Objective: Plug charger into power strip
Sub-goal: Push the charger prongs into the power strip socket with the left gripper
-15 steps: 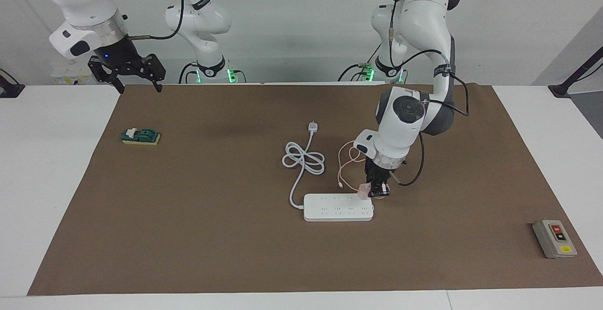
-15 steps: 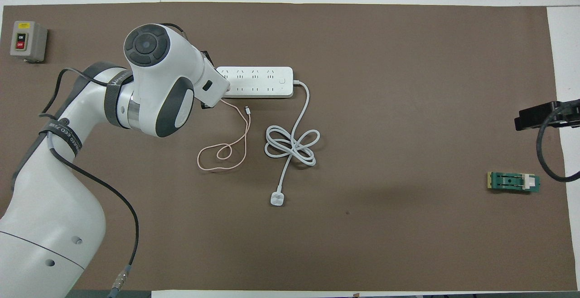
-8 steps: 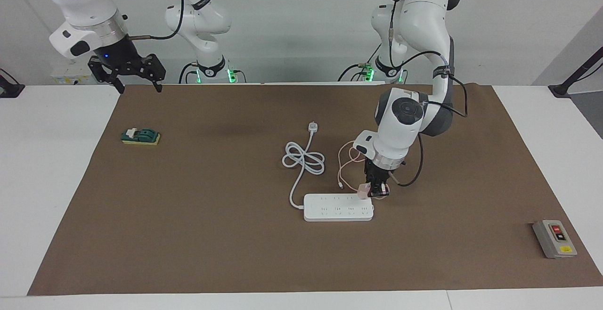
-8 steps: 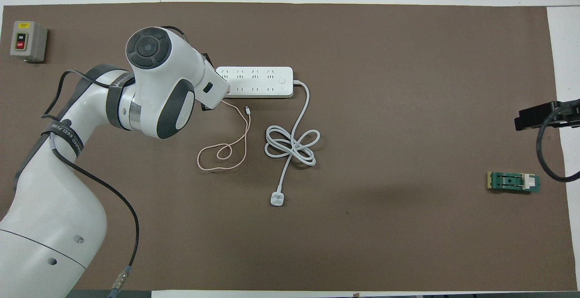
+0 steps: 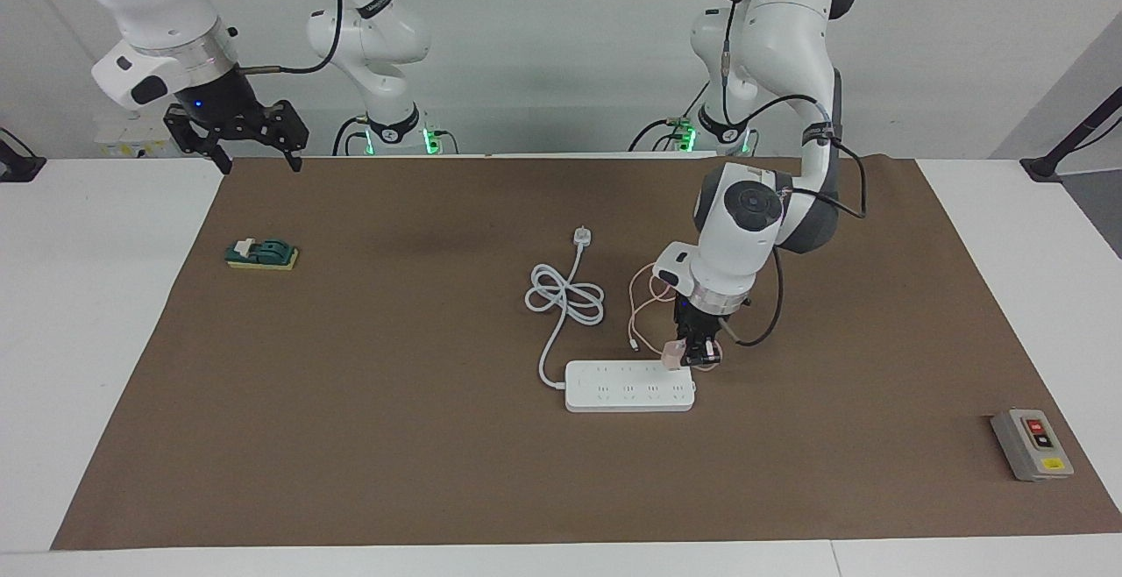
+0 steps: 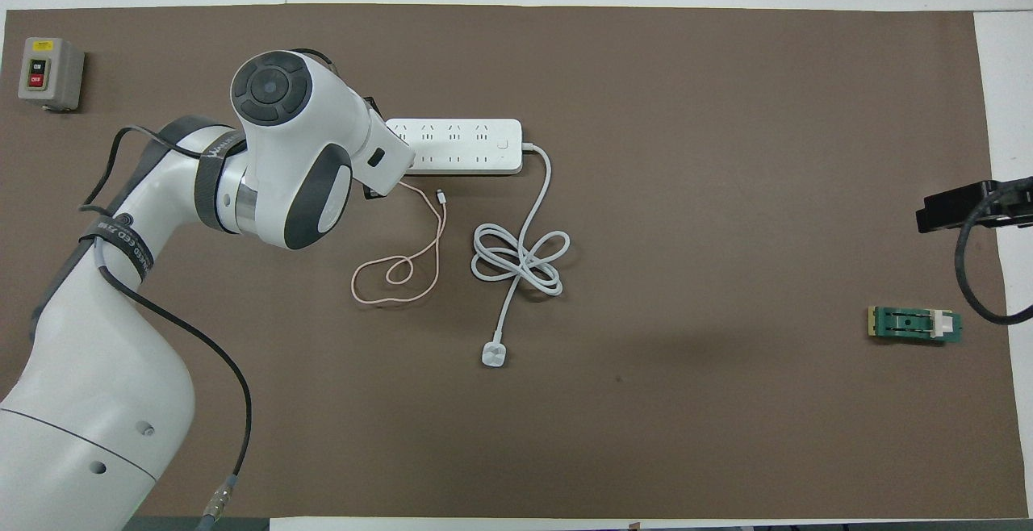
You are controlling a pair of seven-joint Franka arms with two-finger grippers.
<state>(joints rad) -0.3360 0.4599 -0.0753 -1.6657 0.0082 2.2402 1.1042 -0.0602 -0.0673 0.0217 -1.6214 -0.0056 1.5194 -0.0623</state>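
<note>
You see a white table [image 5: 88, 340] under a brown mat [image 5: 394, 454], a pale wall above. The white power strip [image 5: 627, 388] is your landmark: over its end toward the left arm, the left gripper [image 5: 692, 356] fingers clamp the pink charger [image 5: 673, 353]. Well apart, the right gripper [image 5: 254, 147] waits, fingers apart.

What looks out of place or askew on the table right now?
Nothing stands out. The left end effector holds the charger over the end of the power strip; its pink cable trails loosely on the mat. The strip's white cord lies coiled, unplugged. The right end effector waits, open, over the mat's edge.
</note>
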